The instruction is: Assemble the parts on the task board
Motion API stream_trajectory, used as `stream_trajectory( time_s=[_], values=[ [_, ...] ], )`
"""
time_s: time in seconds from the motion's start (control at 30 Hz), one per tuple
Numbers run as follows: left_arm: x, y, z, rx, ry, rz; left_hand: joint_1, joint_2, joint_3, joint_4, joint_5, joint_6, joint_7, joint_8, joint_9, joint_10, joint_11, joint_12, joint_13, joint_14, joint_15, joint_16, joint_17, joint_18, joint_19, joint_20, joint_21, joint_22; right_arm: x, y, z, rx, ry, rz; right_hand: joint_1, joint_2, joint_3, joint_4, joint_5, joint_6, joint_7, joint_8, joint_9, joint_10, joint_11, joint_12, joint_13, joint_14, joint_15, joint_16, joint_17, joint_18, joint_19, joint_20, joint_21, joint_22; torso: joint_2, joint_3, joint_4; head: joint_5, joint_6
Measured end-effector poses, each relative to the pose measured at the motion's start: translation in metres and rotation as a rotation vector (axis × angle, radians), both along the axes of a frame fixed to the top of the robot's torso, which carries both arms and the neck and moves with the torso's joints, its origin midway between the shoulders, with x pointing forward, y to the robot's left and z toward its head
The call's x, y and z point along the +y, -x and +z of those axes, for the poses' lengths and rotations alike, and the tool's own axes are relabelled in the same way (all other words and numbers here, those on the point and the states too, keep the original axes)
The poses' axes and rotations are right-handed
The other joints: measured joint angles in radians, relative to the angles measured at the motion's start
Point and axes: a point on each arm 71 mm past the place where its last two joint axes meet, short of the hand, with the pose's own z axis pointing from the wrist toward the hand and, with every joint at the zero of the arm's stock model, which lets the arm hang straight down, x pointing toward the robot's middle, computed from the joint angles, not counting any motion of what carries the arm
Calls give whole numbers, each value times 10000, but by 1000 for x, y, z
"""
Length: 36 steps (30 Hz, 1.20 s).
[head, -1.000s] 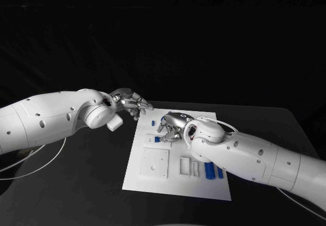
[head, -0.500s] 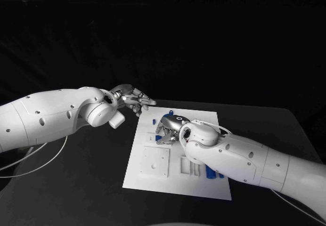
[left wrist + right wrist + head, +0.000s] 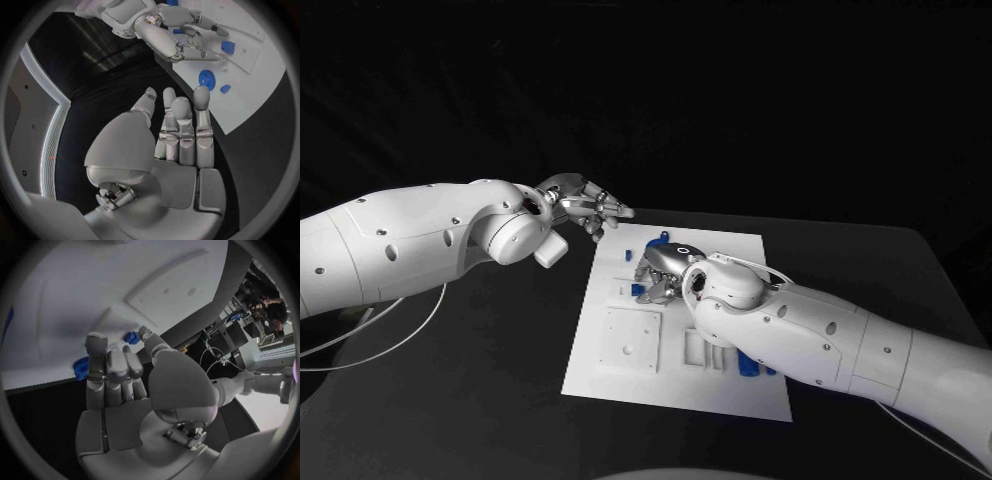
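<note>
The white task board (image 3: 625,385) lies in the middle of the table. My right hand (image 3: 664,272) is down on its far half; in the right wrist view its thumb and a finger (image 3: 97,347) are open around a small blue part (image 3: 131,337), with a second blue part (image 3: 80,369) beside the fingers. My left hand (image 3: 586,210) hovers off the board's far left corner, fingers straight and holding nothing (image 3: 180,125). A round blue part (image 3: 207,79) and a small blue piece (image 3: 225,88) sit on the board (image 3: 262,100) beyond it.
Two blue pins (image 3: 747,364) lie near the board's right edge under my right forearm. A raised white square plate (image 3: 629,340) and narrow slots (image 3: 694,347) occupy the board's near half. Bare black table (image 3: 473,400) lies to the board's left and right.
My left hand has lifted a little and drifted away from me. My right hand stays at the same spot on the board, and its forearm has swung slightly left.
</note>
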Motion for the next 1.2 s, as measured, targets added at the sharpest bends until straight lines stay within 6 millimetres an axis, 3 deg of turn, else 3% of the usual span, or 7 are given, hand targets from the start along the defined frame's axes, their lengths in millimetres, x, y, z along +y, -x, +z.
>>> stream_trajectory(
  time_s=[0.17,0.37,1.1,1.2],
  values=[
    [0,0,0,3,7,4,0,0,-9,9,0,0,0,0,0,0,0,-1,0,0,0,0,0,-1,0,0,0,0,-1,-1,-1,7,35,-44,-7,7,273,-24,-12,66,8,0,-1,0,0,0,1,0,0,0,-7,-1,0,0,0,0,-8,-1,-4,2,-20],
    [0,0,0,7,14,-12,0,0,-27,27,0,0,0,0,0,0,0,-1,9,0,0,-44,0,-1,0,0,-60,-1,0,0,-5,67,57,-5,-121,121,682,-77,-311,187,-28,-1,-5,0,0,0,14,1,-1,-1,-14,-1,0,0,0,-1,-8,-7,-3,-22,-45],
    [0,1,-4,126,-72,-59,0,1,-27,27,0,0,0,0,1,-36,35,-1,35,1,-1,-103,43,-1,1,1,-115,-3,1,-1,-7,-22,-18,-3,-166,166,888,-166,-388,450,-81,0,-3,0,-1,0,12,10,-9,-3,-22,-5,1,-1,0,-2,-9,-17,-4,-15,-203],
    [0,1,-4,135,-70,-65,0,1,-27,27,0,0,0,0,0,-33,37,-1,35,1,-1,-112,42,-1,1,1,-158,-4,0,-1,-7,-44,-31,-18,-104,332,1238,-321,-466,746,-142,-34,-12,6,-3,0,12,9,-9,-3,-39,-10,1,-1,0,-2,-12,-13,-1,-16,-220]
  ],
)
